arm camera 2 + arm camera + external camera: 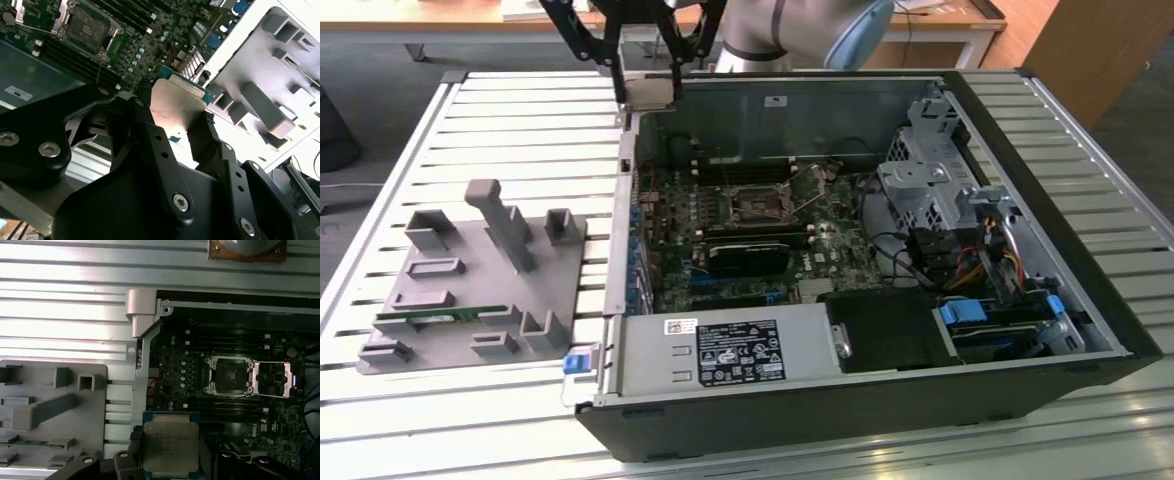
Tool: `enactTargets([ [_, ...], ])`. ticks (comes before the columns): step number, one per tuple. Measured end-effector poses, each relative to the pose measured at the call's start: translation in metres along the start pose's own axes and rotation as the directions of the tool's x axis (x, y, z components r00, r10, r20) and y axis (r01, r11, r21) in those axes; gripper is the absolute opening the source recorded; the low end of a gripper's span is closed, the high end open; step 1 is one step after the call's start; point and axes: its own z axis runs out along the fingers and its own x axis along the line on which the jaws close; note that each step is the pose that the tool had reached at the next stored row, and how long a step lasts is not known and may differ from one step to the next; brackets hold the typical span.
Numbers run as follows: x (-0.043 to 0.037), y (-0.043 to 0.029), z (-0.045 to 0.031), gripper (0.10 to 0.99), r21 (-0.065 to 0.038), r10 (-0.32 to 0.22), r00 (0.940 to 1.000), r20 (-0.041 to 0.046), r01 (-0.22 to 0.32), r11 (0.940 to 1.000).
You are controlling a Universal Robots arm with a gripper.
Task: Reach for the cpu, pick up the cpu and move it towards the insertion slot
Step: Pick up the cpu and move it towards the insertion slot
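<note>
CPU lifted, held above the case's far corner.
Jaws pinch the cpu (pixel 171 449) by opposite edges, keeping it flat; the insertion slot (pixel 229 375) lies open, well apart, ahead of the gripper (pixel 176 131).

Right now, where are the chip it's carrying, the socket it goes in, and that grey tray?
cpu (pixel 170 447): first wrist view, middle of its silver top, held between the jaws.
insertion slot (pixel 229 374): first wrist view, dark centre of the open socket.
grey tray (pixel 420 300): exterior view, bare flat base.
</note>
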Motion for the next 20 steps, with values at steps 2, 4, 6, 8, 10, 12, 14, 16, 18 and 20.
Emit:
enactTargets([
  [2,-0.0059,0.0010,0.0000,0.537,0.000,0.000,1.0000,0.0000,0.000,1.0000],
  [4,-0.0115,0.0024,0.0001,0.537,0.000,0.000,1.0000,0.0000,0.000,1.0000],
  [6,-0.0172,0.0041,0.0002,0.537,0.000,0.000,1.0000,0.0000,0.000,1.0000],
  [8,-0.0230,0.0063,0.0003,0.537,0.000,0.000,1.0000,0.0000,0.000,1.0000],
  [10,-0.0284,0.0082,0.0005,0.537,0.000,0.000,1.0000,0.0000,0.000,1.0000],
  [12,-0.0338,0.0101,0.0006,0.537,0.000,0.000,1.0000,0.0000,0.000,1.0000],
  [14,-0.0398,0.0117,0.0006,0.537,-0.001,0.000,1.0000,-0.0001,0.000,1.0000],
  [16,-0.0456,0.0133,0.0008,0.537,-0.001,0.000,1.0000,0.0001,0.000,1.0000],
  [18,-0.0508,0.0150,0.0008,0.537,-0.001,0.000,1.0000,0.0000,0.000,1.0000],
  [20,-0.0551,0.0163,0.0009,0.537,-0.001,0.000,1.0000,0.0000,0.000,1.0000],
])
